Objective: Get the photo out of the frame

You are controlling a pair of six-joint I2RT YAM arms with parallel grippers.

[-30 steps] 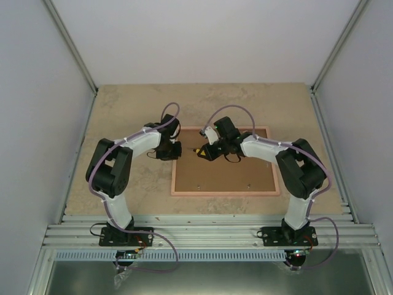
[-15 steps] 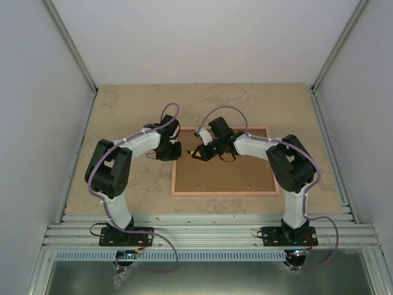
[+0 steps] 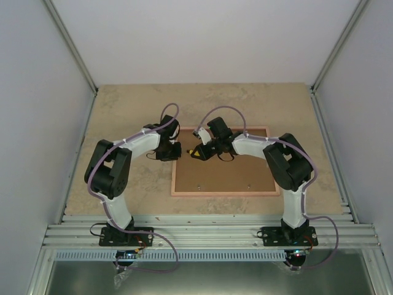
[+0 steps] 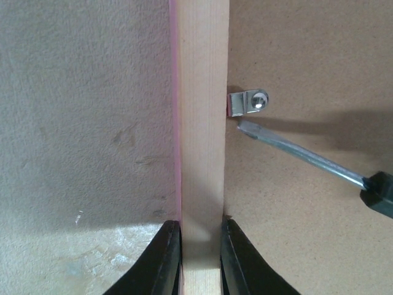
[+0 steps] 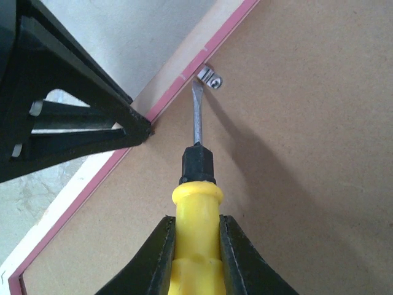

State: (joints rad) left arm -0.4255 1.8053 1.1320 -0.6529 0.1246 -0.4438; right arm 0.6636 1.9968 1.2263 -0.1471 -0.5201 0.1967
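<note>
The pink frame (image 3: pixel 222 193) lies face down on the table, its brown backing board (image 4: pixel 307 61) facing up. The photo is hidden beneath it. My left gripper (image 4: pixel 201 258) is shut on the frame's left rail (image 4: pixel 202 153); in the top view it (image 3: pixel 177 149) sits at that edge. My right gripper (image 5: pixel 196 246) is shut on a yellow-handled screwdriver (image 5: pixel 196 203). The blade's tip (image 4: pixel 245 128) touches a small metal clip (image 4: pixel 247 102) screwed to the backing beside the rail. From above, my right gripper (image 3: pixel 207 150) hangs over the frame's far left part.
Two more small clips (image 3: pixel 198 184) (image 3: pixel 249 184) sit along the backing's near edge. Beige tabletop (image 3: pixel 123 104) surrounds the frame. Enclosure walls stand left and right, and metal rails (image 3: pixel 209 227) run along the near edge by the arm bases.
My right arm has reached a little further left, bringing the screwdriver tip up to the clip at the left rail. My left gripper has kept its hold on the rail.
</note>
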